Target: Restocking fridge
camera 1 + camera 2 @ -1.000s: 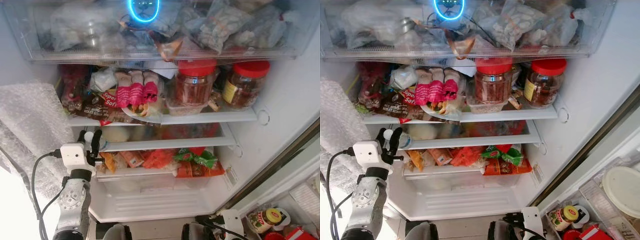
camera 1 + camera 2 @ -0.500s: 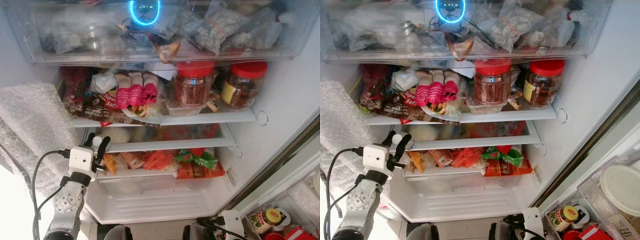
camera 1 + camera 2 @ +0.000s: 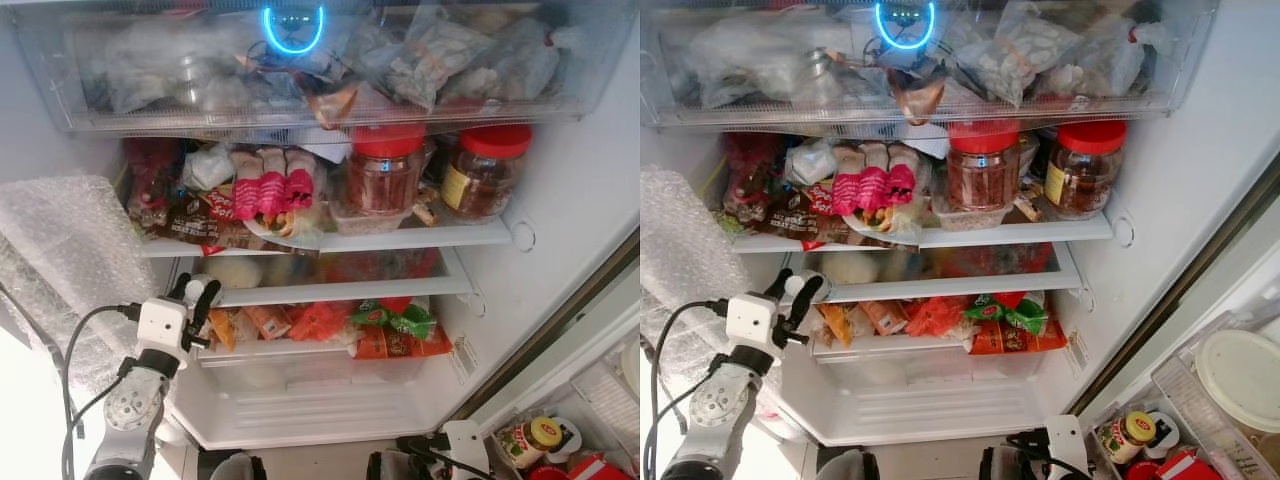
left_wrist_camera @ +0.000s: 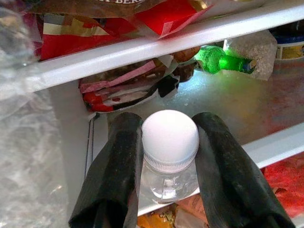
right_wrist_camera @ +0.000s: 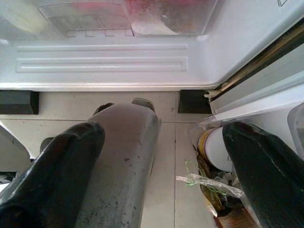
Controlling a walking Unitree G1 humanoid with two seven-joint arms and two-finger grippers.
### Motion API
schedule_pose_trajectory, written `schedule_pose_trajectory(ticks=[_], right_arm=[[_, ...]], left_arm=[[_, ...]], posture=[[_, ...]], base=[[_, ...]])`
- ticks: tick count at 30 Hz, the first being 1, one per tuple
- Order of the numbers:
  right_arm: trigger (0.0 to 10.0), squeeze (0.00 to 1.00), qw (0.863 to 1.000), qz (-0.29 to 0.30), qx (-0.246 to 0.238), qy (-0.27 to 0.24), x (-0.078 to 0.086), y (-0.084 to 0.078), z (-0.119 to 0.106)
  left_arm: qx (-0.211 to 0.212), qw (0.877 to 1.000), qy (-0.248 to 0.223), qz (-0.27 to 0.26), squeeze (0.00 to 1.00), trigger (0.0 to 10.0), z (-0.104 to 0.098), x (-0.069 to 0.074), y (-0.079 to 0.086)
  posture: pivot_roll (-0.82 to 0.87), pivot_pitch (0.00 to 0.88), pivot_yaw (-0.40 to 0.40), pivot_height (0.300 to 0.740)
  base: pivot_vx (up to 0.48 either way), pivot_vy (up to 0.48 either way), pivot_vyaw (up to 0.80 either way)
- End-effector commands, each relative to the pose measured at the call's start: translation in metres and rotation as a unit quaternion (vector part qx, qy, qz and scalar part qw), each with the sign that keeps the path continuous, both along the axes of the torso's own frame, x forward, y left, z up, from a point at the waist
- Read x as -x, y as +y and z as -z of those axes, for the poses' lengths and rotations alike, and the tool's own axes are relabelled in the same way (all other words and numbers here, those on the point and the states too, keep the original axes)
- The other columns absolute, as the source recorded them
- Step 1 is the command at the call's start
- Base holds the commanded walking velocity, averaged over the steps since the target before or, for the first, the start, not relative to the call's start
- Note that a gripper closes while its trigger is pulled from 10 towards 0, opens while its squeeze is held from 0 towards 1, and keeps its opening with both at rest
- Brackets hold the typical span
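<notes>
A small clear bottle with a white cap (image 4: pixel 170 137) is held by its neck in my left gripper (image 4: pixel 167 124), which is shut on it. In the eye views the left gripper (image 3: pixel 197 291) holds the bottle (image 3: pixel 795 286) at the left end of the fridge's middle shelf (image 3: pixel 340 291), in front of its edge. In the left wrist view, the shelf floor behind the bottle is bare, with a green bottle (image 4: pixel 223 61) lying further in. My right gripper (image 5: pixel 161 156) hangs low by the fridge's foot, open, with nothing between its fingers.
Bubble wrap (image 3: pixel 70 250) hangs along the left wall beside my left arm. Two red-lidded jars (image 3: pixel 385 175) and packets crowd the shelf above. Orange and green packets (image 3: pixel 390 325) lie on the shelf below. A door bin (image 3: pixel 560 455) at lower right holds a jar (image 3: pixel 535 435).
My left gripper has carried the bottle a little to the right and slightly down, nearer the middle shelf's left end. The right arm has stayed low.
</notes>
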State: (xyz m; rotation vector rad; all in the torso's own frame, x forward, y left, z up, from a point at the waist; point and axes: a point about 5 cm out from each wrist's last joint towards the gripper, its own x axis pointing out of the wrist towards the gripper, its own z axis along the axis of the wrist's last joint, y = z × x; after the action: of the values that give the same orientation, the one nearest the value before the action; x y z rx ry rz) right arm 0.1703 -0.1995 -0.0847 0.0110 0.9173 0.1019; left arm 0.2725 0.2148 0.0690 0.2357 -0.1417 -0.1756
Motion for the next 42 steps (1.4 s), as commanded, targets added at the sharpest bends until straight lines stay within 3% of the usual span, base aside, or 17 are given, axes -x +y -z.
schedule_pose_trajectory(ticks=[1, 5, 10, 22, 26, 28, 32, 42], right_arm=[[10.0, 0.0, 1.0, 0.0, 0.006, 0.026, 0.011, -0.002, 0.005], [10.0, 0.0, 1.0, 0.0, 0.006, 0.026, 0.011, -0.002, 0.005], [10.0, 0.0, 1.0, 0.001, 0.005, 0.026, 0.011, -0.002, 0.005], [10.0, 0.0, 1.0, 0.002, 0.005, 0.028, 0.012, -0.001, 0.006], [10.0, 0.0, 1.0, 0.002, 0.006, 0.028, 0.012, -0.001, 0.006], [10.0, 0.0, 1.0, 0.001, 0.006, 0.028, 0.012, -0.001, 0.006], [10.0, 0.0, 1.0, 0.001, 0.006, 0.026, 0.012, -0.001, 0.006], [10.0, 0.0, 1.0, 0.005, 0.005, 0.024, 0.011, -0.001, 0.006]], left_arm=[[0.006, 0.993, 0.121, -0.005, 0.0, 10.0, 0.039, 0.019, 0.003], [0.018, 0.993, 0.116, 0.0, 0.0, 10.0, 0.032, 0.02, 0.004], [0.001, 0.988, 0.149, 0.043, 0.0, 10.0, 0.034, 0.025, -0.001], [-0.019, 0.978, 0.196, 0.063, 0.0, 10.0, 0.035, 0.03, -0.002], [-0.019, 0.988, 0.145, 0.047, 0.0, 10.0, 0.02, 0.024, -0.003], [-0.003, 0.996, 0.077, 0.042, 0.0, 10.0, -0.003, 0.015, -0.008], [-0.003, 0.999, 0.012, 0.036, 0.0, 10.0, -0.026, 0.006, -0.013], [-0.003, 0.996, -0.055, 0.065, 0.0, 10.0, -0.048, -0.004, -0.031]], posture=[[-0.1, 0.076, -0.025, 0.648], [-0.1, 0.075, -0.02, 0.648], [-0.1, 0.076, -0.014, 0.648], [-0.09, 0.072, -0.009, 0.648], [-0.09, 0.07, -0.01, 0.648], [-0.09, 0.07, -0.011, 0.648], [-0.09, 0.071, -0.013, 0.648], [-0.1, 0.078, -0.015, 0.648]], base=[[0.0, 0.0, 0.0], [0.0, 0.0, 0.0], [0.0, 0.0, 0.0], [0.0, 0.0, 0.0], [0.0, 0.0, 0.0], [0.0, 0.0, 0.0], [0.0, 0.0, 0.0], [0.0, 0.0, 0.0]])
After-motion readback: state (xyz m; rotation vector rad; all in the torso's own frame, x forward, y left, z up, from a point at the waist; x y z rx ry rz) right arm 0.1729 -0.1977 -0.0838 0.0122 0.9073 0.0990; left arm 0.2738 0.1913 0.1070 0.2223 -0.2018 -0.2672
